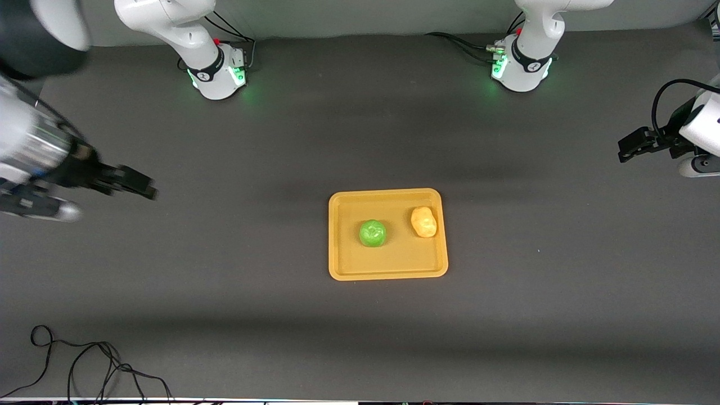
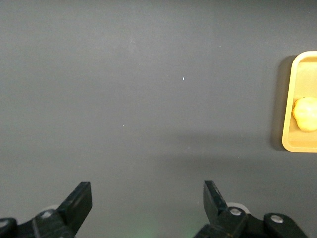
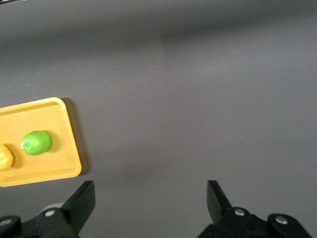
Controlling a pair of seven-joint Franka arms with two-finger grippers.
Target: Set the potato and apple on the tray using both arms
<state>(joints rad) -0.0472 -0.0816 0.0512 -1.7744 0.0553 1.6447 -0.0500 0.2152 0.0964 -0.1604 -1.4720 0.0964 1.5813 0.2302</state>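
The orange-yellow tray (image 1: 388, 270) lies in the middle of the table. The green apple (image 1: 372, 233) and the yellow-tan potato (image 1: 423, 221) both rest on it, apart, the potato toward the left arm's end. My left gripper (image 1: 625, 149) is open and empty, up over bare table at the left arm's end. My right gripper (image 1: 140, 185) is open and empty, up over bare table at the right arm's end. The left wrist view shows the tray's edge (image 2: 290, 99) and the potato (image 2: 306, 114). The right wrist view shows the tray (image 3: 59, 171), the apple (image 3: 36, 142) and part of the potato (image 3: 5, 157).
A black cable (image 1: 84, 360) lies looped on the table near the front camera at the right arm's end. The two arm bases (image 1: 219, 73) (image 1: 520, 70) stand with green lights along the table's edge farthest from the front camera. Dark mat surrounds the tray.
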